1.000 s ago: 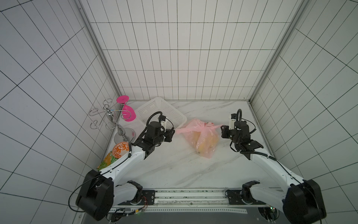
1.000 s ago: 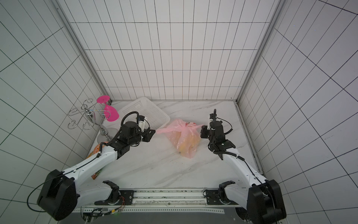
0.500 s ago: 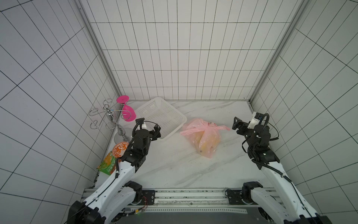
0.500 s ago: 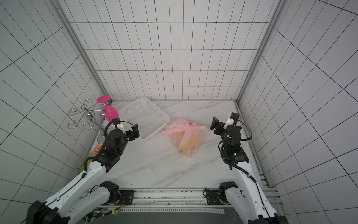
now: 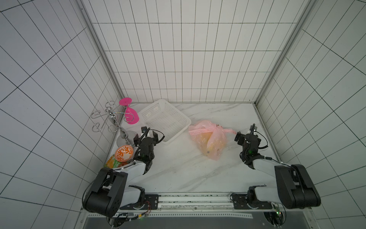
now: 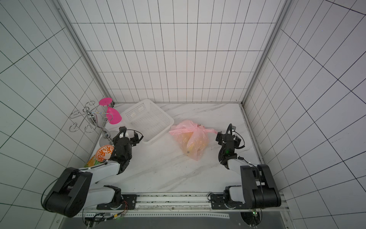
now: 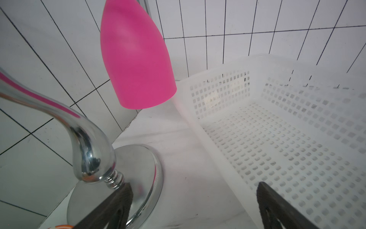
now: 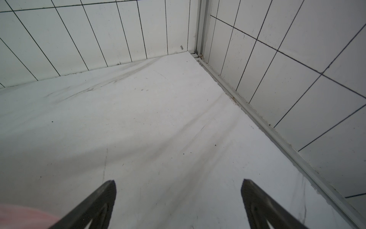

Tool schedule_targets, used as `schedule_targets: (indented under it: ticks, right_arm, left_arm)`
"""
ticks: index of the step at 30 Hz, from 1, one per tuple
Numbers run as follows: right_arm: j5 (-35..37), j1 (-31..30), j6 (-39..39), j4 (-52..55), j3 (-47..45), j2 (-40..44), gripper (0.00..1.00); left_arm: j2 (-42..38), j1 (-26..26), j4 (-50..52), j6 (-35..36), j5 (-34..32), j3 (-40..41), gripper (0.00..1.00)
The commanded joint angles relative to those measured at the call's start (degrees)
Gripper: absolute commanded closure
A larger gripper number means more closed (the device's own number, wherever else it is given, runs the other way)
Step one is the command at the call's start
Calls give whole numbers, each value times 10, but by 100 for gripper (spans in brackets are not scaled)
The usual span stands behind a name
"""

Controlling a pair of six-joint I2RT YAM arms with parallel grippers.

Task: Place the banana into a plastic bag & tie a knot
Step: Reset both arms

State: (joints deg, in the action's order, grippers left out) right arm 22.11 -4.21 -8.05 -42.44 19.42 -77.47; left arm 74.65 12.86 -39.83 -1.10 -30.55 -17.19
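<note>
Your plastic bag (image 5: 210,142) lies on the marble table (image 5: 178,170) with the banana (image 5: 213,147) inside and the knot (image 5: 214,127) toward the back wall. Your 2 grippers stand empty, fingers spread: left gripper (image 5: 146,135) by the white basket (image 5: 164,119), right gripper (image 5: 246,135) just beside the bag.

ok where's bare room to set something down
Widest bare stretch: marble tabletop between the pale-pink plastic bag and the front rail. Also the back-right corner. Crowded: left edge, with white perforated basket, chrome hook stand, orange patterned bowl.
</note>
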Motion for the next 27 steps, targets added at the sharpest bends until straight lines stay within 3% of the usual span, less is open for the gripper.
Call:
schedule_targets:
  ticks: [1, 4, 7, 9, 11, 13, 15, 23, 27]
  right_arm:
    - [-22, 9, 69, -201, -49, -15, 1]
    - [-101, 38, 80, -278, -69, -47, 1]
    - [-124, 47, 83, -382, -76, -126, 1]
    - [-117, 49, 69, -280, -51, -100, 1]
    - [-103, 47, 73, -344, -66, -116, 1]
    - [-90, 44, 67, -297, -57, -103, 0]
    - [-91, 45, 69, -331, -62, -114, 0]
    - [-107, 52, 63, -304, -52, -113, 1]
    - [-106, 53, 66, -309, -56, -110, 0]
  left_arm:
    - [22, -18, -130, 46, 75, 18, 2]
    - [86, -36, -235, 44, 136, 37, 2]
    - [189, -40, -391, 78, 187, 52, 2]
    - [156, -35, -314, 72, 181, 39, 2]
    - [126, -37, -209, 64, 181, 10, 3]
    - [154, -38, -270, 64, 171, 19, 2]
    - [171, -38, -322, 68, 170, 30, 2]
    - [138, -39, -200, 49, 141, -4, 3]
    - [154, -38, -204, 37, 111, -16, 2]
